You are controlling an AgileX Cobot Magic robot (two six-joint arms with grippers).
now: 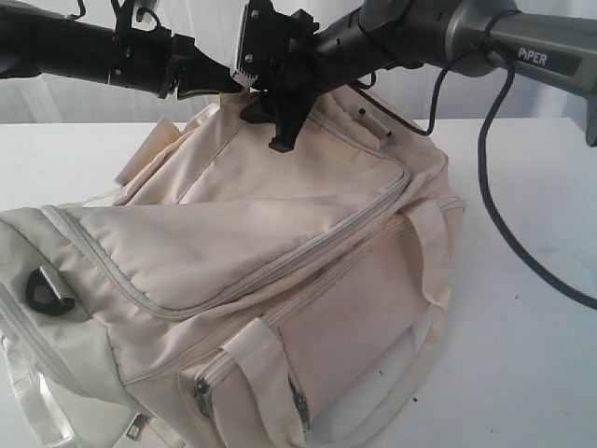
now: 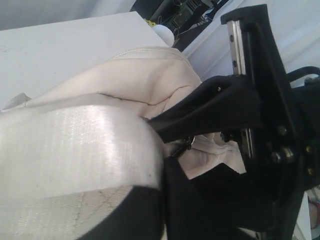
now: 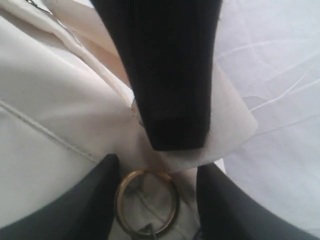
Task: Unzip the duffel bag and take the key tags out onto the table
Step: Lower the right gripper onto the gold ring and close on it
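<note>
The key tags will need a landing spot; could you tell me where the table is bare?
Bare table lies right of the duffel bag, up to the cable, and behind its left end. Crowded: the bag's far top, where left tool and right tool meet.

The bag [image 1: 280, 243] is plain cream all over, its zips [image 1: 280, 266] a slightly greyer cream with dull silver pulls [image 1: 201, 397] and a black D-ring [image 1: 47, 289] at one end. A strap [image 2: 75, 145] seen close up is white with a fine woven grain. The table [image 1: 541, 373] is plain white, the left arm [image 1: 84, 47] black, the right arm [image 1: 522, 42] grey with white lettering and a black cable [image 1: 484, 177], and a small ring [image 3: 146, 202] on the bag is brass-coloured.
</note>
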